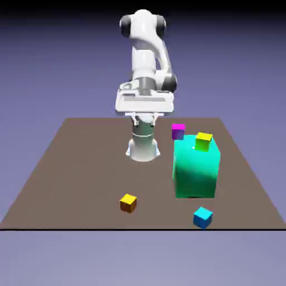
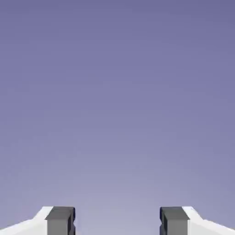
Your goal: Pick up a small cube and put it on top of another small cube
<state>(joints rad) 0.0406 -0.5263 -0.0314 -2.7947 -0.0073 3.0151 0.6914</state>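
Fingers (image 2: 59, 220) spread wide in the hand view, one grey tip on each side of the bottom edge, a broad gap between them with only the blue-violet backdrop showing. The gripper (image 2: 117, 221) grips nothing and stands open. In the exterior view the gripper (image 1: 144, 118) hangs under the white hand, high above the table (image 1: 67, 167) and close in front of the arm (image 1: 146, 50), which rises upright from its base.

Now the teal block (image 1: 195, 170) as our landmark, big and standing on the table. On top of it, near its back right corner in the exterior view, sits the lime cube (image 1: 203, 141). Also on top of the block, at its back left, sits the magenta cube (image 1: 177, 131). In front of the block and slightly to the exterior view's right, near the table's front edge, lies the cyan cube (image 1: 203, 217). The small cube (image 1: 128, 203), yellow top and orange sides, rests on the table well apart from the block, off to the exterior view's left and nearer the front edge, untouched.
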